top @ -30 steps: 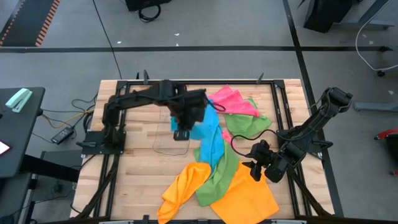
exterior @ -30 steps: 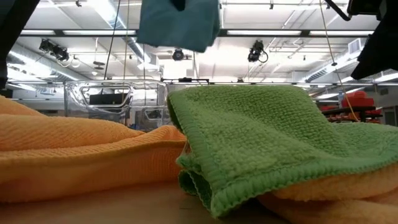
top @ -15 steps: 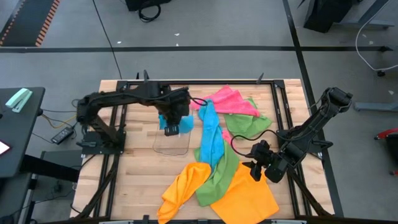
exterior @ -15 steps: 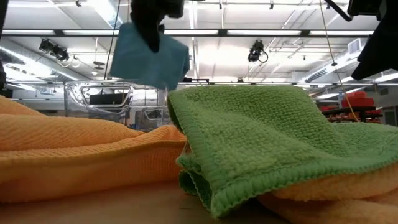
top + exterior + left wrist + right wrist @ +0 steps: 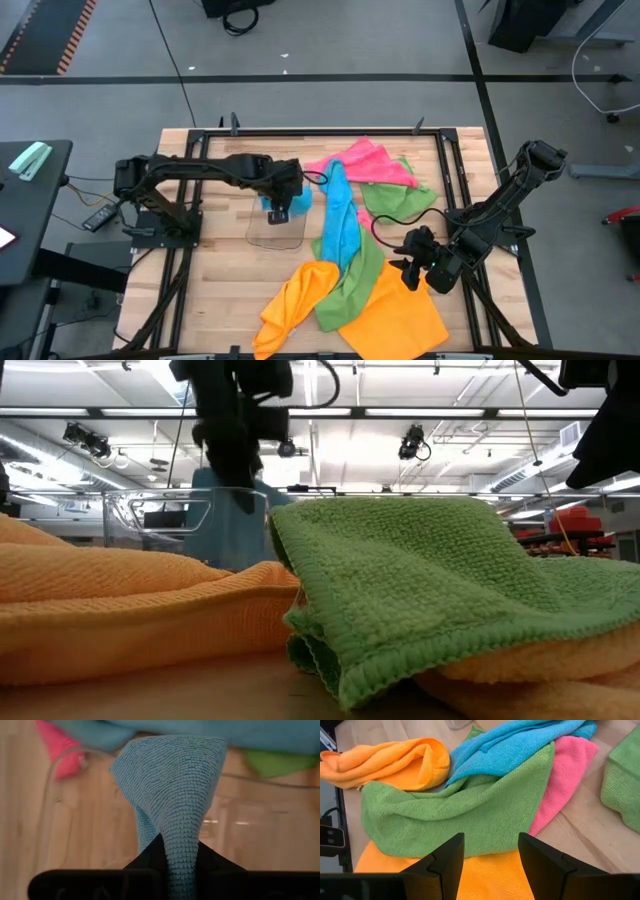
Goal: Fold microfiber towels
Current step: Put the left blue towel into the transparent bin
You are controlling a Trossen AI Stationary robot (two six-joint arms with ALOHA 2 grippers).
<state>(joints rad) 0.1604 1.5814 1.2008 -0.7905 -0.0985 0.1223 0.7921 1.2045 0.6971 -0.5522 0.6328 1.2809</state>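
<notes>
Towel move | left gripper [image 5: 279, 207] clamped on blue towel [image 5: 296, 200], lowered from high up into clear tray [image 5: 276, 232] mid-table | release likely next | right gripper [image 5: 412, 268] jaws apart, near right edge.

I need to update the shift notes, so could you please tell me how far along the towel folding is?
Early on. Nothing looks finished: no neatly folded towel is visible. In hand: the left gripper is shut on a blue towel, holding it at the clear plastic tray. Left: the pink towel, green towel and orange towels lie crumpled together. The right gripper waits open beside them.
</notes>
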